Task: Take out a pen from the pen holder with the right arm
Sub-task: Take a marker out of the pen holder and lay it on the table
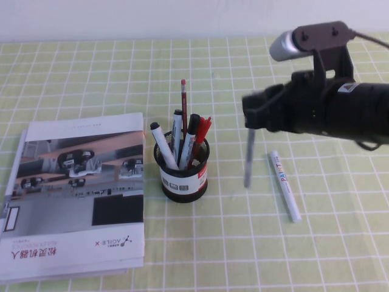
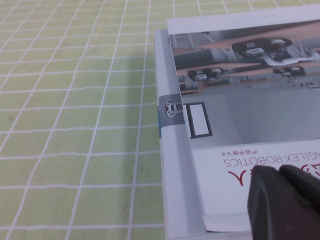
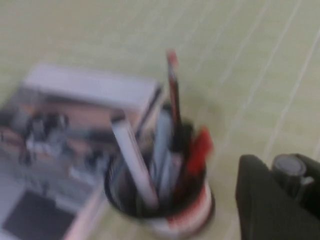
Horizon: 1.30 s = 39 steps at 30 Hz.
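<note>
Right gripper: My right gripper (image 1: pixel 254 118) was up in the air, to the right of the pen holder (image 1: pixel 182 173). Its jaws were squeezed tight on a grey pen (image 1: pixel 248 159).
Grey pen: It hung down under the jaws. Its long way ran almost straight up and down, with the low end pointing at the table (image 1: pixel 328 255). I could not tell if the tip touched the table.
Where the pen was: It was out of the pen holder. It hung between the pen holder and a white marker (image 1: pixel 284 185) that lay flat on the table.
Pen holder: It stood upright just beside the booklet (image 1: pixel 79 194), with the other pens (image 1: pixel 177 134) sticking up out of it.
Left gripper: My left gripper (image 2: pixel 278 175) was low over the booklet, well apart from the grey pen.
Nearer arm: The right one, as it had the pen.
How far along: I thought the taking out was done and only the putting down was left.
Next move: I guessed the pen had to go down and tip over to lie flat in the bare spot.
Watch out: The hanging pen could swing and bump the pen holder or the white marker.
</note>
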{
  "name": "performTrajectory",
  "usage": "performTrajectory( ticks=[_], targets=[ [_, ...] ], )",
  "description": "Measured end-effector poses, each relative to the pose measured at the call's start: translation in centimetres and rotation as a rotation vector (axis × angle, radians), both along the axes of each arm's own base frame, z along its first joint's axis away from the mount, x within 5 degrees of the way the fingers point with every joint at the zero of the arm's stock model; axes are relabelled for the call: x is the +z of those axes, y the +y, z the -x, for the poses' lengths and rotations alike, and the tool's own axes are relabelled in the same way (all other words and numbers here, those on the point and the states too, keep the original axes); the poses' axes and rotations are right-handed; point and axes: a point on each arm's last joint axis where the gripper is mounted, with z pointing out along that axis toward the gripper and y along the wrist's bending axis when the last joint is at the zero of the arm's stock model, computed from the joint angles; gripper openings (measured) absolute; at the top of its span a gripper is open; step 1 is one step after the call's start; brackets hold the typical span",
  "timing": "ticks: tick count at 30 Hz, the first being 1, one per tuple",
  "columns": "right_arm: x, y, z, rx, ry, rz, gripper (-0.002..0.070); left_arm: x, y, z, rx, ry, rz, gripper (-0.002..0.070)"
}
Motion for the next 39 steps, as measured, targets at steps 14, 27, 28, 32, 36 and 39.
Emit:
performTrajectory(
  ticks=[14,27,28,32,36,39],
  targets=[
    [-1.9,-1.2,-3.0,-0.075,0.509,0.205,0.0051,0.0,0.0,0.0,0.0,0.0,0.0,-0.0005],
    [-5.9,0.2,-8.8,-0.12,0.657,0.341,0.0051,0.0,0.0,0.0,0.0,0.0,0.0,-0.0005],
    [-6.4,0.1,-9.1,-0.126,0.669,0.342,0.005,0.0,0.0,0.0,0.0,0.0,0.0,-0.0005],
    [-8.5,-0.3,-10.0,-0.143,0.72,0.354,0.005,0.0,0.0,0.0,0.0,0.0,0.0,-0.0005],
    [-9.5,-0.4,-10.4,-0.153,0.735,0.356,0.005,0.0,0.0,0.0,0.0,0.0,0.0,-0.0005],
    [-10.1,-0.3,-10.7,-0.158,0.735,0.352,0.005,0.0,0.0,0.0,0.0,0.0,0.0,-0.0005]
  ],
)
